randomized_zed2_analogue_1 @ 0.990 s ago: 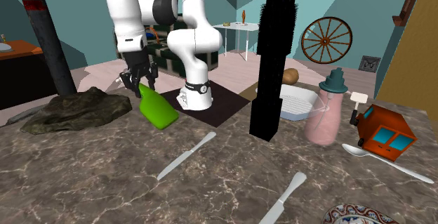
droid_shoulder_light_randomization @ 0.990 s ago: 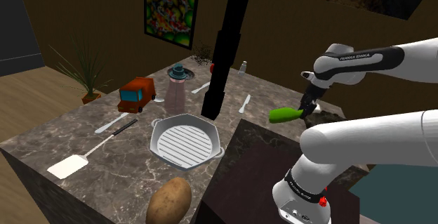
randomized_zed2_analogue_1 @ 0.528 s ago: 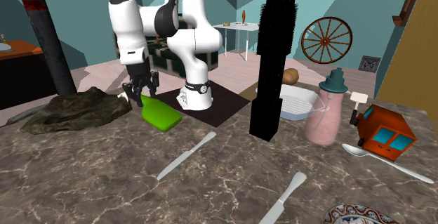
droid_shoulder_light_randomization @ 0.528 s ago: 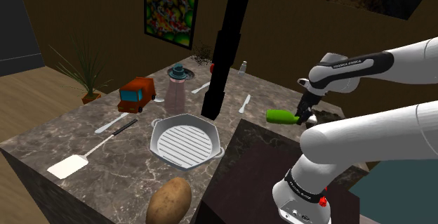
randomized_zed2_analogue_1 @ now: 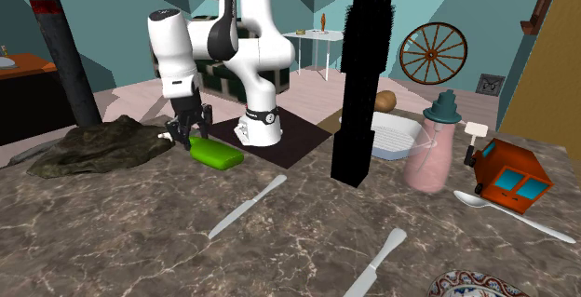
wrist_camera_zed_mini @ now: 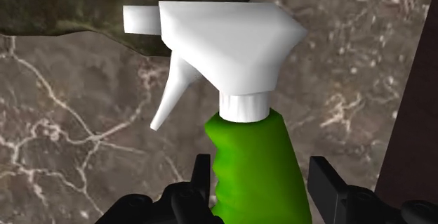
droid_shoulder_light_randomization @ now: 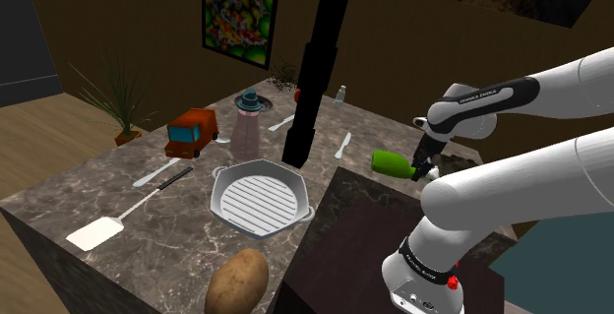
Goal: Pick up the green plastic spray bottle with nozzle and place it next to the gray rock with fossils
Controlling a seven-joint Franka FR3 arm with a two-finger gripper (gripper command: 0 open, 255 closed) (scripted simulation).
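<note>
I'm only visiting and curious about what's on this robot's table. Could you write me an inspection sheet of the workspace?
Surface: marble-patterned tabletop, with the arm's stand at one edge.
Job's things: green spray bottle lies low beside the dark rock, its white nozzle toward the rock; whether they touch cannot be told.
Clutter: grill pan, potato, white spatula, orange toy truck, pink bottle, table knife, tall black pillar.
Grippers: the gripper is shut on the green spray bottle just below its neck.
Cables: nothing seen.
Surroundings: framed picture, potted plant, wagon wheel.
</note>
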